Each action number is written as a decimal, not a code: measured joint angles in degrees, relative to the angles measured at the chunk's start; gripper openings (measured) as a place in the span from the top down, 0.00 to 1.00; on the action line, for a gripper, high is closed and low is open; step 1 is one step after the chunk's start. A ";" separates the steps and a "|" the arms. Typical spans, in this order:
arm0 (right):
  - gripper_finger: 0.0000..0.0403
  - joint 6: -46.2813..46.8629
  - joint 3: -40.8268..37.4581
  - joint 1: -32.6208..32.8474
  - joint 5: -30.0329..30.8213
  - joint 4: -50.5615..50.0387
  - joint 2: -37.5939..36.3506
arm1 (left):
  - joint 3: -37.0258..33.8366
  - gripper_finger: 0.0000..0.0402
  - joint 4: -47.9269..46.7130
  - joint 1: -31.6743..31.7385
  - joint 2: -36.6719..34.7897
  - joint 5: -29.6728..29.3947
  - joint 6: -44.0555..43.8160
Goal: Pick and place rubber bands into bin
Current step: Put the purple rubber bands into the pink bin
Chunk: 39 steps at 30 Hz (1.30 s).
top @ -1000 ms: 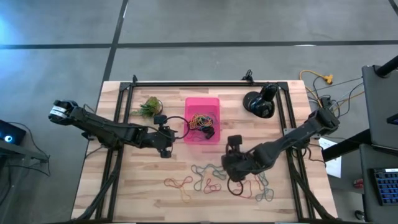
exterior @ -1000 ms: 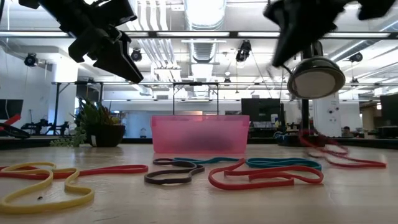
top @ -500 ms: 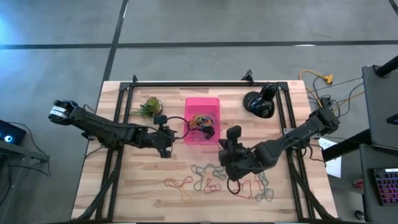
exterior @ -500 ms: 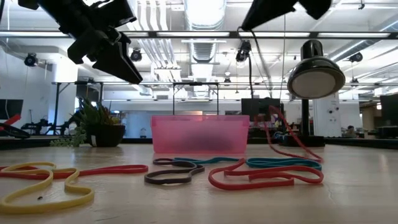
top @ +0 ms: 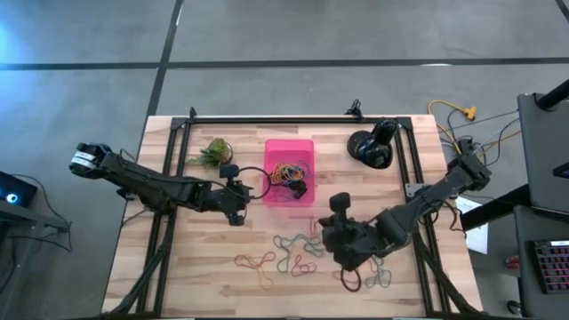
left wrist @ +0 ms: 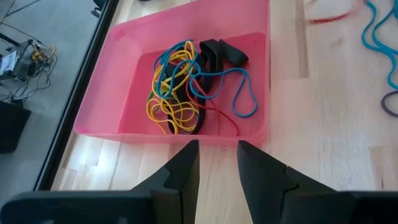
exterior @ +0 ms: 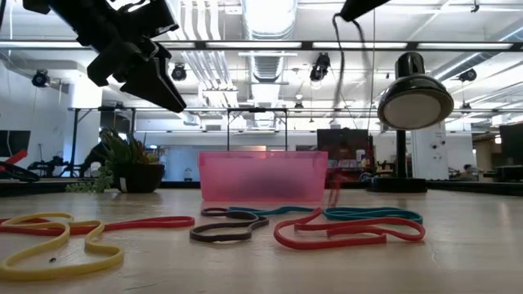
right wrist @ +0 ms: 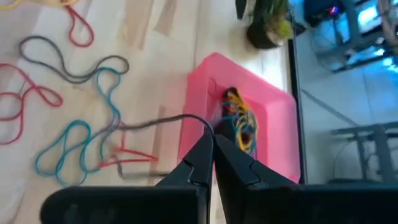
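Jaws on my right arm (right wrist: 208, 146) were clenched tight on a thin dark rubber band (right wrist: 155, 121), which trailed from the tips down toward the tabletop (top: 178, 267); seen from above, that gripper (top: 342, 233) hung over the boards at about five o'clock from the pink bin (top: 289, 173), clear of its wall. My left jaws (left wrist: 217, 152) stood parted with nothing between them, hovering just beside the bin's wall at its nine o'clock side in the overhead view (top: 233, 191). Inside the bin lay a tangle of bands (left wrist: 186, 84) in yellow, blue, red and black. More loose bands (top: 293, 253) in red, blue-grey, orange and dark tones were strewn on the wood at six o'clock from the bin. A small green plant (top: 212, 153) sat at ten o'clock from the bin, and a round black lamp (top: 372, 147) at two o'clock.
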 joint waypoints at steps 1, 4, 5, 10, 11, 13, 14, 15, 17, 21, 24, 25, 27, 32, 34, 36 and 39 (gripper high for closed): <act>0.98 0.87 0.00 0.22 -0.61 -0.80 -0.24 | 0.06 0.77 0.01 0.00 0.00 0.00 0.00; 0.98 2.94 0.00 0.44 0.05 -1.83 -0.43 | 0.06 0.77 0.29 0.02 0.00 0.00 -0.01; 0.98 4.65 0.00 0.52 0.60 -2.78 -0.43 | 0.03 0.77 0.26 0.00 0.00 -0.02 -0.01; 0.98 6.44 -0.02 0.55 -4.61 -3.56 -0.45 | 0.00 0.77 0.86 0.01 0.00 -0.01 0.02; 0.98 8.09 -0.02 0.63 -1.48 -4.93 -0.45 | -0.01 0.77 0.96 0.01 0.00 -0.01 0.11; 0.98 11.50 -0.02 0.56 0.60 -7.78 -0.69 | -0.01 0.77 0.92 0.00 0.00 -0.01 0.19; 0.98 11.73 -0.02 0.46 -1.26 -7.75 -0.73 | -0.01 0.77 0.92 0.00 0.00 0.00 0.19; 0.98 10.66 -0.02 0.37 -2.93 -6.97 -0.70 | -0.01 0.77 0.91 -0.02 0.00 0.06 0.19; 0.98 9.29 -0.03 0.93 -2.07 -6.36 -0.65 | -0.03 0.77 0.92 -0.02 0.00 0.07 0.21; 0.98 11.42 0.45 2.76 5.64 -9.77 -1.24 | -0.06 0.77 0.92 -0.02 0.00 0.13 0.25; 0.98 8.63 1.69 5.11 10.66 -8.59 -1.41 | -0.04 0.77 0.93 -0.02 0.00 0.17 0.32; 0.98 6.94 1.99 6.16 11.63 -7.44 -1.43 | -0.06 0.77 0.98 -0.02 0.00 0.17 0.32; 0.98 4.87 2.61 7.76 11.81 -5.90 -1.43 | -0.14 0.77 0.90 -0.02 0.00 0.20 0.32; 0.98 14.76 4.24 7.75 -0.19 -10.77 -1.50 | 0.04 0.77 1.17 0.02 0.00 0.19 0.17; 0.98 15.23 4.17 8.01 -0.22 -11.00 -1.33 | -0.06 0.77 1.42 0.02 0.00 0.22 0.12; 0.98 18.10 4.17 8.85 3.86 -14.32 -1.38 | -0.06 0.77 1.44 0.02 0.00 0.22 0.10; 0.98 27.09 4.70 8.98 8.01 -23.62 -1.45 | 0.05 0.77 1.43 0.02 0.00 0.22 0.09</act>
